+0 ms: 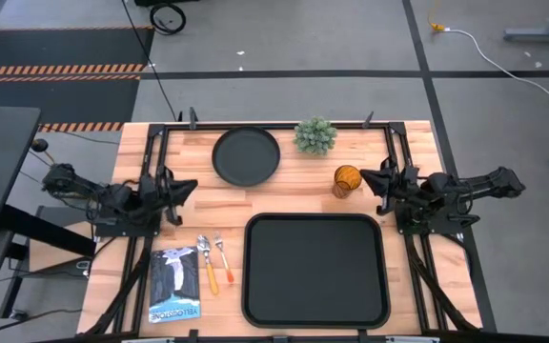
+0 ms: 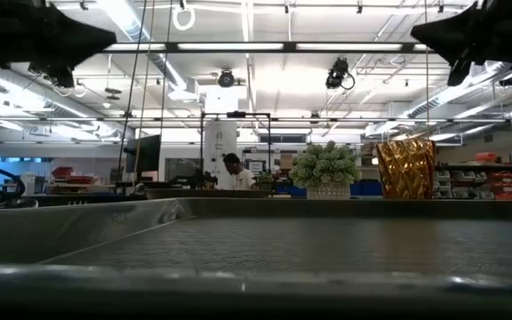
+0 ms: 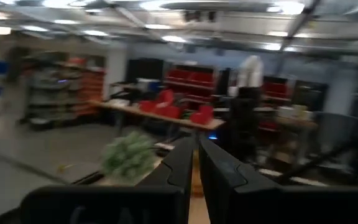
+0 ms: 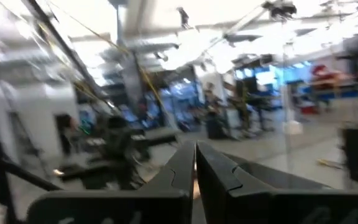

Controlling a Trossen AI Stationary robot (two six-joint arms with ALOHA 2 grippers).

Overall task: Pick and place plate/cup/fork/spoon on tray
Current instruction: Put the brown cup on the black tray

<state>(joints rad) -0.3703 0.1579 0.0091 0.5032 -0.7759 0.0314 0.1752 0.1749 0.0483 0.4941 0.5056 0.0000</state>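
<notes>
High view: we saw tray [image 1: 315, 270] empty; plate [image 1: 246, 155] at back of desk [image 1: 284, 205], cup [image 1: 347, 179] just beside right end effector [image 1: 373, 178], fork [image 1: 223, 256] + spoon [image 1: 206, 259] touching-close. Both end effectors, incl. left [image 1: 187, 188], had fingers together. Risks: cup tipping if nudged before opening, grabbing both utensils.

A: Where does the light come from?

B: Long ceiling strip lights [image 2: 238, 46] glare at twelve o'clock in the low view, silhouetting both arms. The translucent amber textured cup [image 2: 405, 169] glows, backlit.

A: And from above?

B: Even and bright; the pale wooden table [image 1: 284, 195] shows only soft shadows.

A: Sharpness?

B: Both wrist views are smeared. The large black rectangular tray [image 2: 256, 284] blurs at six o'clock.
</notes>
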